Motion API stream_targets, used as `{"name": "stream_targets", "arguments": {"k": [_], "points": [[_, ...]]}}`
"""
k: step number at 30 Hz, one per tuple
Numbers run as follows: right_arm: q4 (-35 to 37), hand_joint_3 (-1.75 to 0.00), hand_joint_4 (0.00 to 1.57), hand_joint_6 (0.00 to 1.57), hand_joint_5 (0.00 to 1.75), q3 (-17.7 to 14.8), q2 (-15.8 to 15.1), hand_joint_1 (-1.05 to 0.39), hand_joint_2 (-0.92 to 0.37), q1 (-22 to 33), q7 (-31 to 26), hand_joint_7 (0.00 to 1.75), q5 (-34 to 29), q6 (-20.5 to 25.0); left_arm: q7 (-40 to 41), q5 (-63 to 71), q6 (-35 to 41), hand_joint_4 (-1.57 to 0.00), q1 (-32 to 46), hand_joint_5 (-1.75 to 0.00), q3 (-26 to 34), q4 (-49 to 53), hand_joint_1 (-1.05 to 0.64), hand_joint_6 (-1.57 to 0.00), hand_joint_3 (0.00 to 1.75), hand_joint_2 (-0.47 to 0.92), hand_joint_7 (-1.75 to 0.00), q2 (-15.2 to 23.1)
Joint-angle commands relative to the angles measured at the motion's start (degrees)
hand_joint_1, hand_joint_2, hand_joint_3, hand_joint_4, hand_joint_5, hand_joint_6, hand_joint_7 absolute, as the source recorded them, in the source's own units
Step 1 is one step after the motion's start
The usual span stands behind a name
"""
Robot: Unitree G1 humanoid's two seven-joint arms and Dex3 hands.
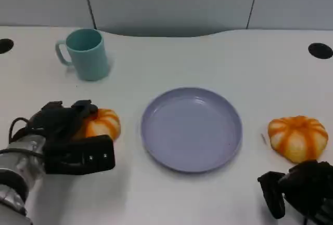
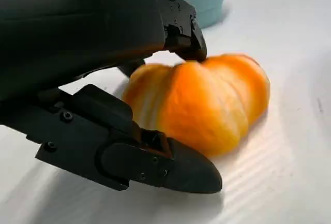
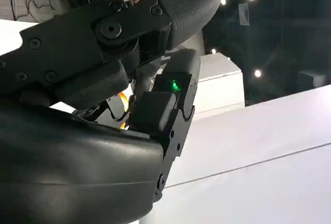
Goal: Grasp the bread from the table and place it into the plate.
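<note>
A round orange-and-white bread [image 1: 103, 123] lies on the white table, left of the lavender plate [image 1: 191, 129]. My left hand [image 1: 65, 131] is around it. In the left wrist view the upper fingers [image 2: 181, 25] touch the top of the bread [image 2: 207, 105], and the thumb [image 2: 165, 164] presses its lower side. The bread still rests on the table. A second bread [image 1: 297, 137] lies right of the plate. My right hand [image 1: 299, 188] sits near the table's front edge, just below that second bread, holding nothing. Its fingers [image 3: 155, 22] are mostly closed.
A teal mug [image 1: 87, 53] stands at the back left, beyond the left hand. The plate holds nothing. Bare white table [image 1: 208, 58] stretches behind the plate, with a dark round hole [image 1: 320, 50] at the far right edge.
</note>
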Motion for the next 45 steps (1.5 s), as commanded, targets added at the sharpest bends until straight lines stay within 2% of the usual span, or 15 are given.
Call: {"name": "stream_targets", "arguments": {"k": [1, 2, 4, 6, 9, 12, 18, 20, 25, 30, 33, 37, 41, 42, 45], "points": [[-0.7, -0.02, 0.79, 0.93, 1.75, 0.3, -0.9, -0.45, -0.92, 0.6, -0.1, 0.77, -0.3, 0.2, 0.5, 0.7, 1.3, -1.0, 0.7, -1.13, -1.7, 1.4, -0.67, -0.49, 0.01, 0.84, -1.18, -2.4], [-0.9, -0.01, 0.78, 0.99, 1.75, 0.3, -0.9, -0.45, -0.92, 0.8, -0.6, 0.44, -0.2, 1.0, 0.6, 0.1, 0.9, -1.22, 0.5, -1.03, -1.3, 1.4, -0.6, -0.87, 0.0, 0.83, -0.97, -2.5], [-0.6, 0.0, 0.8, 1.05, 1.75, 0.0, -0.8, -0.43, -0.89, 0.9, -0.7, 0.17, 0.3, 2.5, 0.3, -0.8, 0.2, -1.49, 0.0, -0.67, -0.6, 1.5, -0.51, -1.32, 0.0, 0.76, -0.57, -2.4], [-0.4, 0.0, 0.81, 1.06, 1.75, -0.3, -0.7, -0.4, -0.89, 0.7, -0.1, 0.1, 0.7, 3.0, -0.2, -1.2, 0.0, -1.55, -0.5, -0.56, -0.2, 1.5, -0.49, -1.42, 0.0, 0.73, -0.45, -2.1], [-0.7, 0.0, 0.81, 1.1, 1.75, -0.1, -0.7, -0.41, -0.9, 0.5, -0.8, 0.09, 0.0, 2.6, 0.7, -2.2, -1.8, -1.57, -1.5, -0.67, 0.4, 1.2, -0.49, -1.5, 0.01, 0.71, -0.46, -1.5], [-0.6, -0.01, 0.82, 1.13, 1.75, 0.2, -1.0, -0.43, -0.9, 0.3, -1.6, 0.09, -0.6, 2.4, 1.3, -3.1, -4.1, -1.49, -2.9, -0.78, 1.0, 0.8, -0.51, -1.35, 0.02, 0.73, -0.67, -1.0], [1.1, -0.02, 0.81, 1.21, 1.74, 0.0, -1.0, -0.47, -0.92, -1.0, -2.7, 0.11, -1.4, -0.8, 7.3, -2.0, -9.3, -1.18, -7.9, -1.29, 0.3, -0.2, -0.5, -1.01, 0.03, 0.82, -1.12, -0.2], [1.4, -0.01, 0.8, 1.18, 1.75, 0.2, -1.3, -0.45, -0.9, -1.5, -2.8, 0.09, -1.4, 1.0, 9.7, -1.4, -11.4, -1.06, -9.8, -1.44, -0.3, -0.6, -0.49, -0.88, 0.03, 0.84, -1.25, -0.1], [1.4, 0.0, 0.82, 1.17, 1.75, 0.2, -1.0, -0.46, -0.89, -1.8, -4.1, 0.06, -2.0, -1.5, 13.3, -0.4, -14.2, -0.99, -12.8, -1.66, -1.6, -1.0, -0.54, -0.74, 0.03, 0.89, -1.42, -0.4], [3.5, 0.0, 0.8, 1.14, 1.74, -0.2, -1.2, -0.44, -0.88, -2.8, -2.6, 0.03, -1.7, -1.9, 14.9, 0.2, -16.2, -0.94, -14.0, -1.65, -2.3, -1.2, -0.53, -0.7, 0.02, 0.88, -1.41, -1.7], [3.4, 0.0, 0.8, 1.14, 1.68, 0.1, -1.3, -0.45, -0.87, -3.0, -2.5, 0.02, -2.0, -1.6, 13.4, -0.9, -17.8, -0.85, -14.1, -1.54, -1.8, -1.1, -0.53, -0.73, 0.01, 0.9, -1.29, -3.1], [3.3, 0.0, 0.81, 1.16, 1.73, 0.6, -1.3, -0.45, -0.85, -2.7, -3.8, 0.02, -2.4, 0.5, 12.9, -1.2, -19.3, -0.91, -13.8, -1.52, -1.7, -1.0, -0.55, -0.75, 0.01, 0.91, -1.21, -5.1], [2.2, -0.01, 0.77, 1.15, 1.75, 0.4, -0.4, -0.41, -0.88, -2.2, -3.8, 0.02, -2.2, -0.6, 10.3, -1.9, -20.3, -0.96, -13.1, -1.31, -1.6, -0.7, -0.53, -0.8, 0.0, 0.87, -1.0, -7.6], [1.7, -0.01, 0.78, 1.19, 1.75, 0.8, -0.3, -0.44, -0.88, -1.9, -4.8, 0.03, -2.8, -1.2, 8.6, -2.3, -19.8, -0.93, -13.0, -1.27, -1.4, -0.6, -0.56, -0.78, 0.0, 0.88, -0.96, -8.2], [0.9, -0.01, 0.8, 1.2, 1.75, 1.4, -0.1, -0.46, -0.89, -1.4, -6.1, 0.04, -3.4, -1.3, 2.9, -4.0, -18.9, -0.59, -12.9, -1.11, -0.7, -0.5, -0.68, -0.54, 0.0, 0.87, -0.78, -8.8]]}}
